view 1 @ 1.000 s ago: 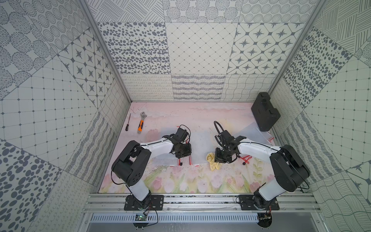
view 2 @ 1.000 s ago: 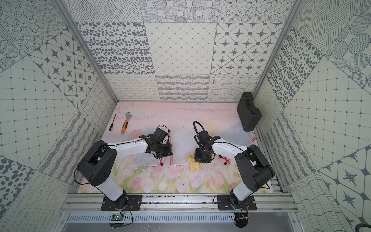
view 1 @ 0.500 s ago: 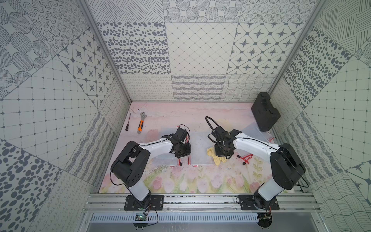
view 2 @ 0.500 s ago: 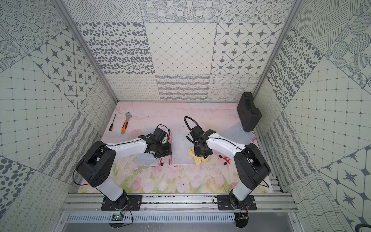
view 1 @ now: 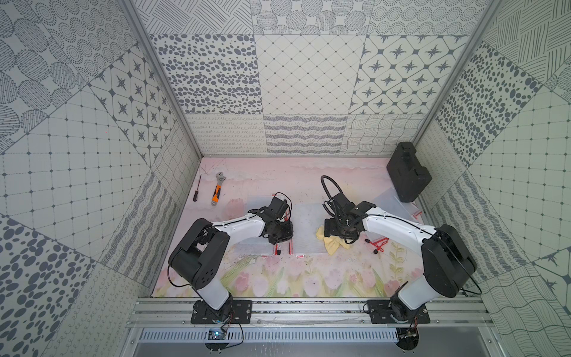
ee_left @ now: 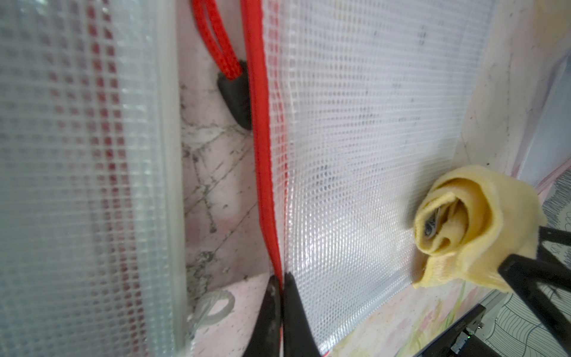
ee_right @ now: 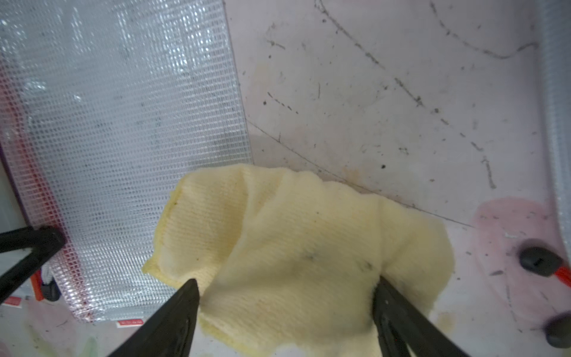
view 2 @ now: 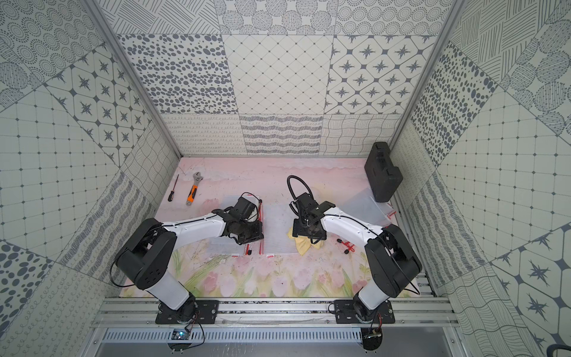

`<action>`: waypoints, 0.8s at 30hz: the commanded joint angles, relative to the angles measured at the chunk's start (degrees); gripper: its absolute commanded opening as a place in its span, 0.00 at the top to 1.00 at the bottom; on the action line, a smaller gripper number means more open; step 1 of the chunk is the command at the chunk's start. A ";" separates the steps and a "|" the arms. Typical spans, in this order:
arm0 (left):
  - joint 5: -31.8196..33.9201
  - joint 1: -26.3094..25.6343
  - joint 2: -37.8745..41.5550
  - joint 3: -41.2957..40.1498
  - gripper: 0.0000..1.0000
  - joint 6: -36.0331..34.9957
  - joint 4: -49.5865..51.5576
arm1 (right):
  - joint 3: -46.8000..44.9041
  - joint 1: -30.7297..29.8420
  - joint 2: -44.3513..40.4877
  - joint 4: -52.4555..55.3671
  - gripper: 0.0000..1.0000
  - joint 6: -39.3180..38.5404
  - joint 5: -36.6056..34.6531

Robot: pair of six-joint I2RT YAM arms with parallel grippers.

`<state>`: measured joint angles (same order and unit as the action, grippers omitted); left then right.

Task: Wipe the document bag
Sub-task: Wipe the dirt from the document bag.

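Pinning document bag (ee_left: 355, 139) by red zip edge (ee_left: 262, 154): left claw (ee_left: 279, 287) clamped shut on it. We'd hold firm so mesh lies flat on counter (ee_right: 386, 92).

Right claw (ee_right: 285, 282) spread wide, yellow cloth (ee_right: 293, 241) loose between jaws, overlapping bag's edge nearest right claw.

We'd close on thick fold, press down, sweep toward left claw.

Red-white tag (ee_right: 129, 323) at bag corner: unreadable.

Right gripper (ee_right: 286, 279), jaws now wide apart, no longer tight on yellow cloth (ee_right: 309, 222).
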<state>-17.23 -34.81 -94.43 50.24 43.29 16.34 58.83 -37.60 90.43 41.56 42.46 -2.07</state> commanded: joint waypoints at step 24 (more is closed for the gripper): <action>-0.13 0.54 -1.89 0.79 1.00 -1.86 1.87 | -1.61 -2.68 11.60 -4.82 0.33 11.41 -8.11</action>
<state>-17.45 -34.76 -96.12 50.37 42.85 16.21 58.46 -40.56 98.04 40.21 53.17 -9.04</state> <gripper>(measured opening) 0.048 0.710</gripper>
